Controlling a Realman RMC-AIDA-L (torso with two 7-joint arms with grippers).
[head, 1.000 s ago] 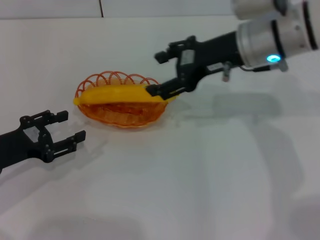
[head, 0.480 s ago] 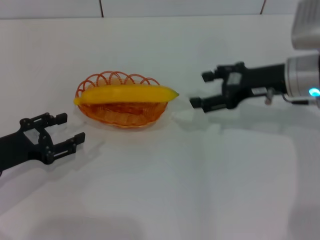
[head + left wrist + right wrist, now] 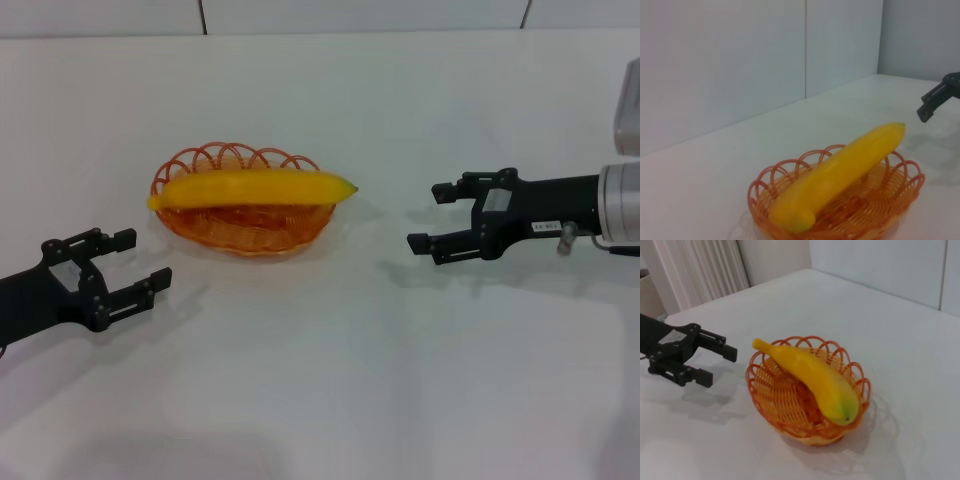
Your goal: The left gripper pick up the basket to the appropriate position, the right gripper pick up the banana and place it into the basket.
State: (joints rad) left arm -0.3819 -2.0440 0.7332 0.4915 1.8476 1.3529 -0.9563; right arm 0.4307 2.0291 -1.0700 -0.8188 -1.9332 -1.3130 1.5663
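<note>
Both open grippers, left (image 3: 128, 267) and right (image 3: 438, 218), flank banana (image 3: 252, 187) seemingly resting across basket (image 3: 240, 232)

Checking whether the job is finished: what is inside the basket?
The banana lies across the basket, both ends resting on the rim. Nothing else shows through the wire, though the floor under the banana is hidden.

Black left gripper (image 3: 125, 264), white label, black right gripper (image 3: 447, 215), labelled, grey-white wrist
</note>
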